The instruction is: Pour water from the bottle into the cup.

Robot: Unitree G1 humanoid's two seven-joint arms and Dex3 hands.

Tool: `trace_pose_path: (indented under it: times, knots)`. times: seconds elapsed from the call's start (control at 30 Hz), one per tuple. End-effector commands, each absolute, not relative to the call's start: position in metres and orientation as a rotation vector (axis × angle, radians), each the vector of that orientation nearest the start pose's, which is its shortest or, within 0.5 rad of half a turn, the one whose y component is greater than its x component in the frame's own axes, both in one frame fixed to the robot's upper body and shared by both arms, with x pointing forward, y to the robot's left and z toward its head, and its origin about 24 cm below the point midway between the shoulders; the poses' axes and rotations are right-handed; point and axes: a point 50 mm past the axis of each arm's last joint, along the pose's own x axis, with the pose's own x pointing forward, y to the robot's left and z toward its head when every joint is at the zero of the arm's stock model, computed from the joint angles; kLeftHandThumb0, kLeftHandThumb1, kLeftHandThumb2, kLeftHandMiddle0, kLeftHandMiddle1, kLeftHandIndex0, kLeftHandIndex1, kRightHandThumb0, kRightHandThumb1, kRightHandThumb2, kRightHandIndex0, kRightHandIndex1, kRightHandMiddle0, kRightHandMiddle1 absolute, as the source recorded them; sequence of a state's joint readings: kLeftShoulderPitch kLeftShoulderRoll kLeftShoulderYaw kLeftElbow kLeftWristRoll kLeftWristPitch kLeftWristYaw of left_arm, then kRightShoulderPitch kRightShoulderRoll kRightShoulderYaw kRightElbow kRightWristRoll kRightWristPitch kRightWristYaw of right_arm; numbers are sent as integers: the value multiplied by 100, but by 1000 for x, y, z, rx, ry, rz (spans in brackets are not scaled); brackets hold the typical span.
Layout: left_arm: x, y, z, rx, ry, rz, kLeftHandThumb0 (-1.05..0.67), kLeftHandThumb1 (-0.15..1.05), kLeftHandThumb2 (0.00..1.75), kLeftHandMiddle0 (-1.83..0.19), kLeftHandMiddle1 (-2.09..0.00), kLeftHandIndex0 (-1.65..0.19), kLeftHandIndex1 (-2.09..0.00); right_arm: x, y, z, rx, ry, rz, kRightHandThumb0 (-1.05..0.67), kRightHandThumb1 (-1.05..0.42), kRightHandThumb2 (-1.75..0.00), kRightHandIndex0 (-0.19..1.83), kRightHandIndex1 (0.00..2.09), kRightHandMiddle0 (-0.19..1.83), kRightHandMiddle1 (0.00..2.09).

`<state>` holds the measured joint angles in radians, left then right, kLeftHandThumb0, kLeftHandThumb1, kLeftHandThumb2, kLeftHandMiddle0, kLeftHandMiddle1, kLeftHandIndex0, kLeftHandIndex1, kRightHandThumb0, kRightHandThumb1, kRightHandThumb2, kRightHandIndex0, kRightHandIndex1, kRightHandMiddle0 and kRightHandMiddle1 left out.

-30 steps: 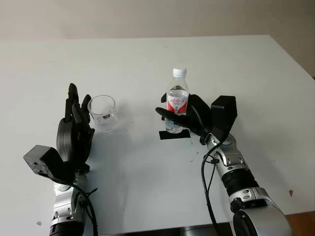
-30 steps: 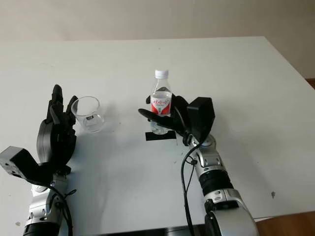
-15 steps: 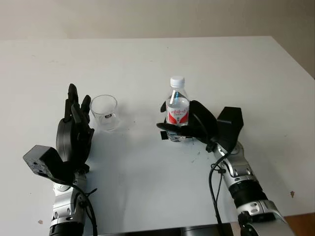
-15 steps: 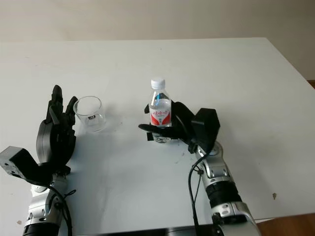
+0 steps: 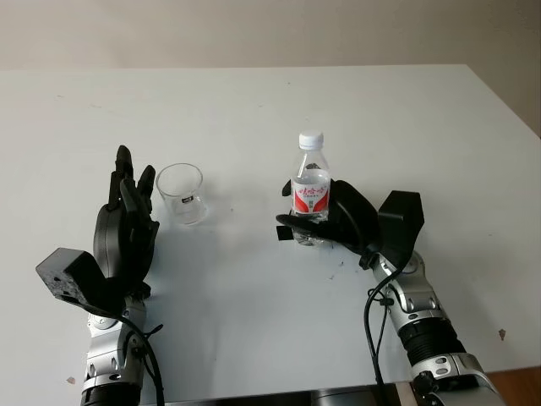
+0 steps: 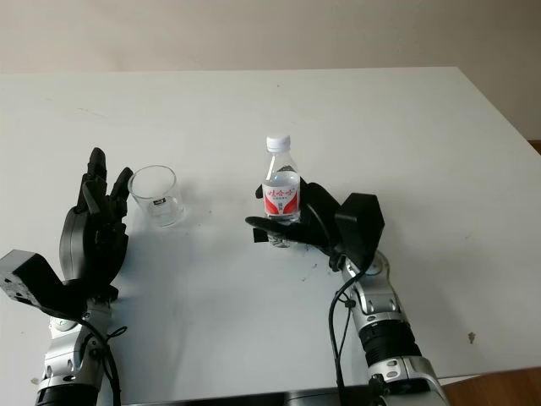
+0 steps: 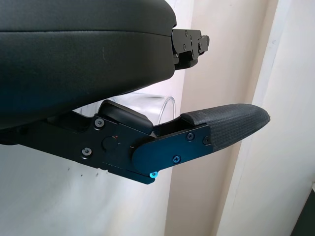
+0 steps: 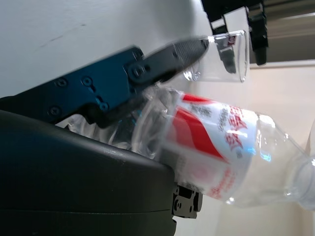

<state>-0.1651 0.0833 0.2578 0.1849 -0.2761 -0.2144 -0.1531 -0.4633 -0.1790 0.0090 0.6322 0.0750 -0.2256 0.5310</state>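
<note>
Within right hand, capped bottle; cup beside left hand

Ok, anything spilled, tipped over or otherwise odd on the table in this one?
One oddity: the bottle, upright in the right hand, has its white cap on, so it cannot pour yet. The cup stands upright beside the open left hand. No spill shows on the table.

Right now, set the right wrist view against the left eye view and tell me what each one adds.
The right wrist view gives a close look at the right hand's fingers wrapped round the bottle, crinkling its clear body below the red label. The left eye view adds the white table, the bottle's white cap, the left hand open beside the cup, and both arms. Both show the bottle, the right hand and the empty clear cup.
</note>
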Motion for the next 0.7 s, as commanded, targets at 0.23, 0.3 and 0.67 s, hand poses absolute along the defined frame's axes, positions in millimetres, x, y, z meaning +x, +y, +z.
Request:
trace_pose_path:
  times: [0.23, 0.3, 0.67]
  knots:
    - [276, 219, 68, -185, -249, 101, -86, 105, 72, 19, -48, 5, 0, 320, -157, 22, -223, 39, 605, -80, -97, -5, -16, 3, -13, 13]
    - [276, 218, 68, -188, -250, 101, -86, 105, 73, 19, -47, 5, 0, 319, -158, 22, -214, 36, 600, -79, -96, -5, -17, 3, -13, 12]
    - [276, 220, 68, -181, -250, 98, -86, 105, 73, 19, -50, 5, 0, 314, -160, 15, -188, 25, 568, -82, -96, -6, -19, 0, -18, 6]
